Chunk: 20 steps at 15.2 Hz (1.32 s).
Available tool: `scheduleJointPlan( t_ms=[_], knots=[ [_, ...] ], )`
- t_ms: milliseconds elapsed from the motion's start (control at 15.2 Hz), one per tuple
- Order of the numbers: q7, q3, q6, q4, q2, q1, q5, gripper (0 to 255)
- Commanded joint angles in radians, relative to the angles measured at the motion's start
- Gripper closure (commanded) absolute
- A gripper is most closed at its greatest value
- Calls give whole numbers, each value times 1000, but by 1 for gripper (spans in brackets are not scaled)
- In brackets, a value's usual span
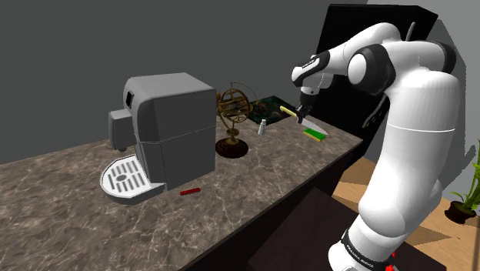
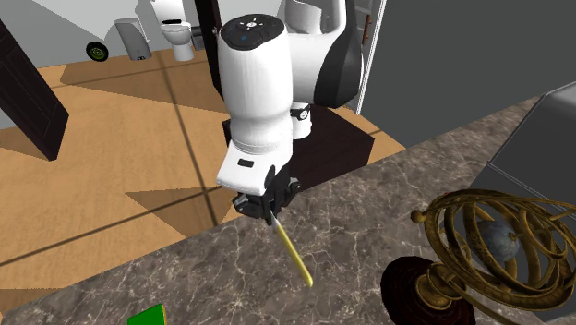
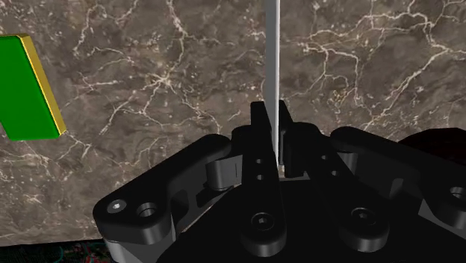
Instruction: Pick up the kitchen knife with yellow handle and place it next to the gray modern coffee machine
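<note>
Two fingers (image 3: 259,138), knife (image 3: 272,52) (by counter (image 2: 369,217) edge)

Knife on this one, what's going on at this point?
The white arm's claw is shut on the knife, whose thin blade sticks out ahead of it over the dark marble countertop. It is at the counter's end near the green block, with the brass armillary sphere between it and the grey coffee machine. So the knife is gripped but not yet placed beside the machine.
</note>
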State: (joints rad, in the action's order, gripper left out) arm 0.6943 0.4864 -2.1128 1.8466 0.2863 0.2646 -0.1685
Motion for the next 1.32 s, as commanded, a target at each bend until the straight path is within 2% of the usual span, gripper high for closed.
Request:
scheduleJointPlan(
  t_ms=[0, 1254],
  knots=[
    [-4, 3, 25, -14, -12, -1, 8, 255],
    [-35, 17, 259, -195, -75, -6, 50, 255]
  ],
)
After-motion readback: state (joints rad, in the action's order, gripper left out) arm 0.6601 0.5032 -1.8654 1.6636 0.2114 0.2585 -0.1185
